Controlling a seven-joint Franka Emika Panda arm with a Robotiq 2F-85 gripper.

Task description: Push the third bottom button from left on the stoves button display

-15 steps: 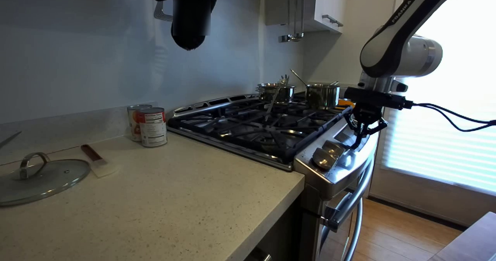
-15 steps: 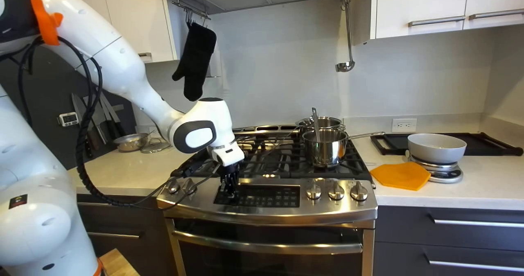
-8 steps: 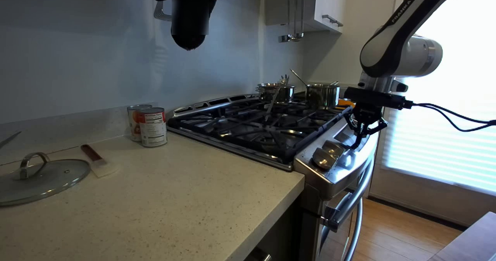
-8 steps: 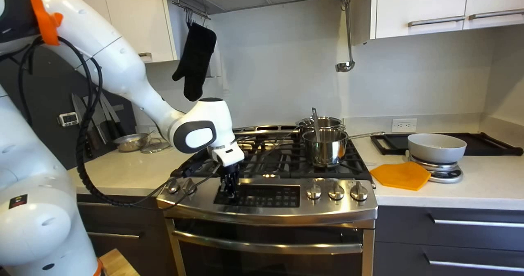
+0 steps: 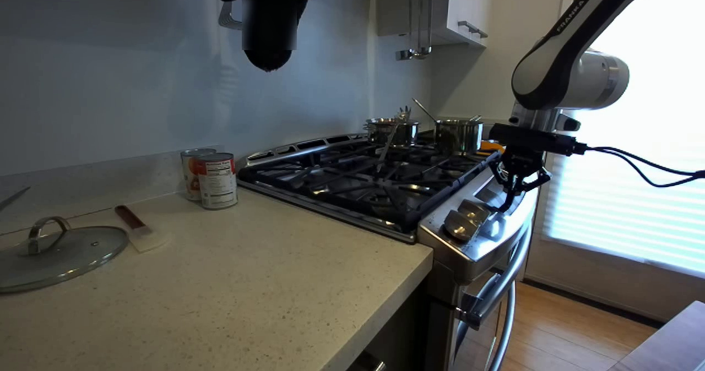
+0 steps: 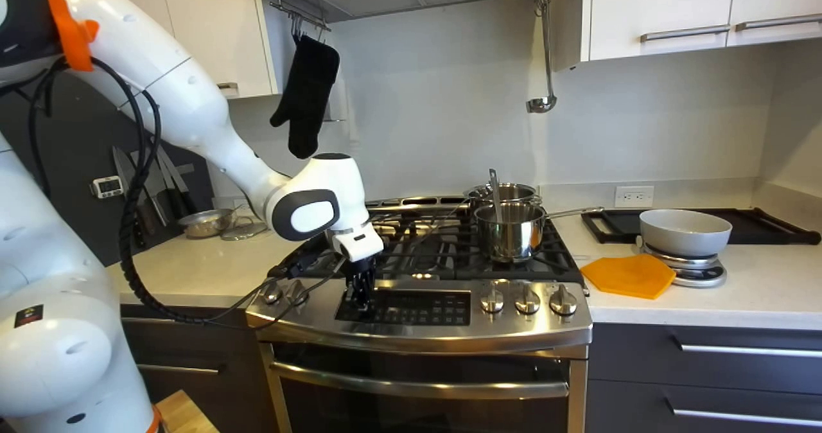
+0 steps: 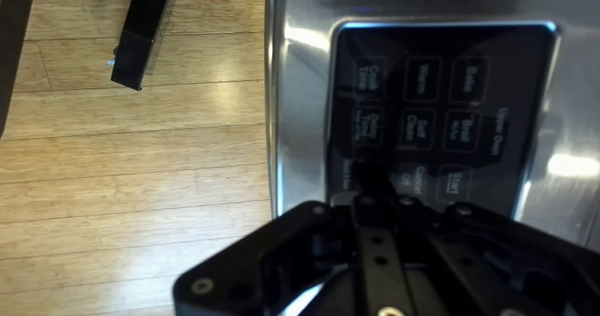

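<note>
The stove is a steel range with black grates (image 5: 380,178); its slanted front strip (image 6: 411,335) holds knobs and a black button display (image 6: 427,308). In the wrist view the display (image 7: 436,39) appears turned sideways. Along its bottom row, the Cook Time button (image 7: 369,79) and the Delay Time button (image 7: 367,126) show. The third spot is covered by my gripper's (image 7: 375,177) dark fingertips. The gripper is shut with nothing visible in it. In both exterior views the gripper (image 5: 508,203) (image 6: 363,304) points down at the display's left part. Contact cannot be told.
Knobs (image 5: 467,221) stand left of the gripper, with more knobs (image 6: 526,299) right of the display. A pot (image 6: 510,234) stands on the grates. The oven handle (image 6: 417,390) sticks out below. A cable (image 6: 218,322) hangs from the arm near the left knobs.
</note>
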